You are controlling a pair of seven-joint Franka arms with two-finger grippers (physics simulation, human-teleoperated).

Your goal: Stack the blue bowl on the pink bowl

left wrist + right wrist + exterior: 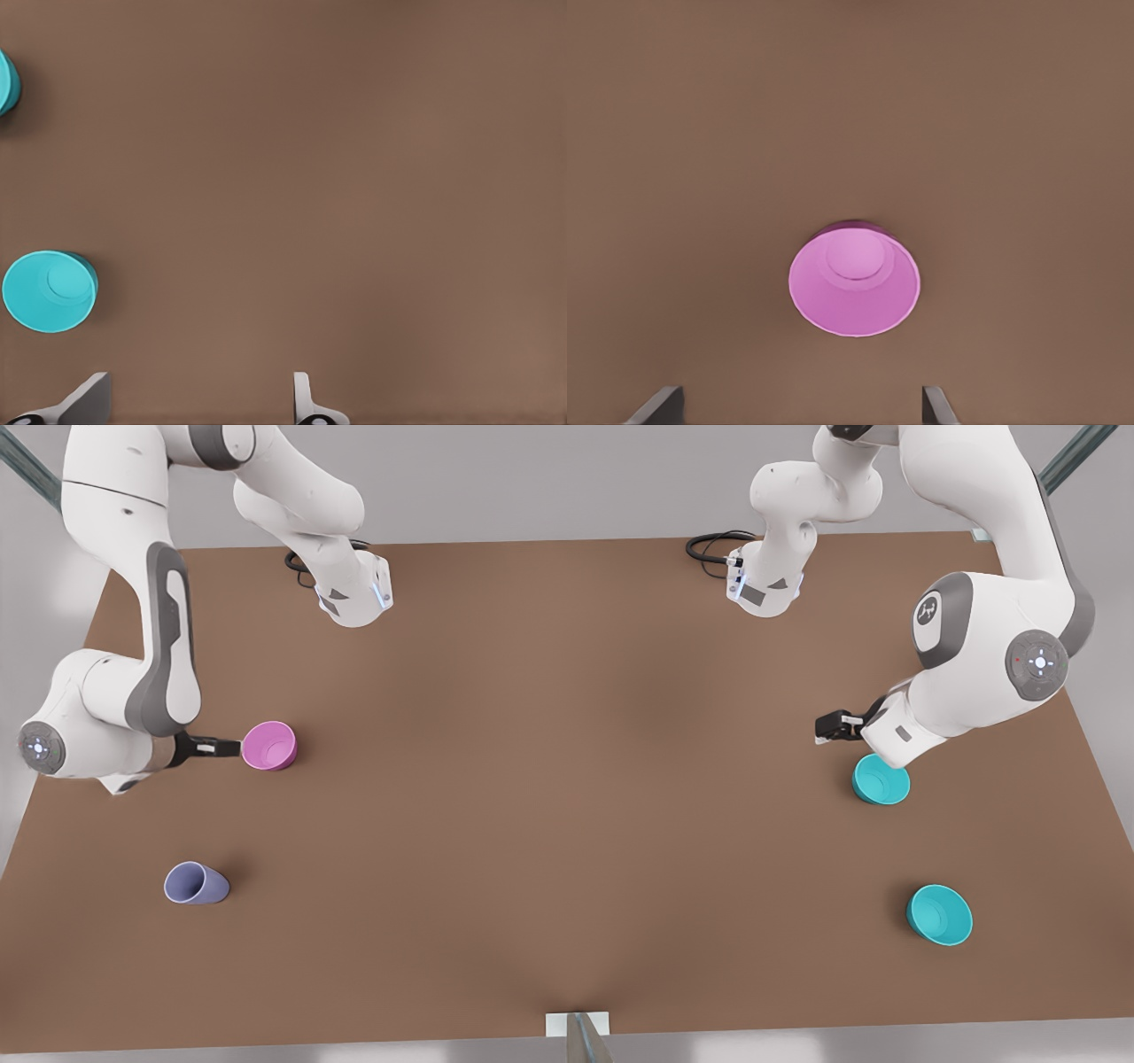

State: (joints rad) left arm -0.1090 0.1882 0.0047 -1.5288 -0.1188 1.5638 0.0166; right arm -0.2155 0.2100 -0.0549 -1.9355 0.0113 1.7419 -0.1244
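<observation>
Teal wider bowl (4, 81) is cut off; an arm partly hides the blue bowl (886, 786). Pink bowl (853, 279) sits empty. Left claw (195, 409) and right claw (797, 412) gape open

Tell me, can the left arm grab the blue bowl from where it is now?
Probably yes. The left gripper hangs open beside the blue bowl, with bare table around it and nothing over the bowl. The other teal bowl sits well apart. The right gripper waits by the pink bowl.
</observation>
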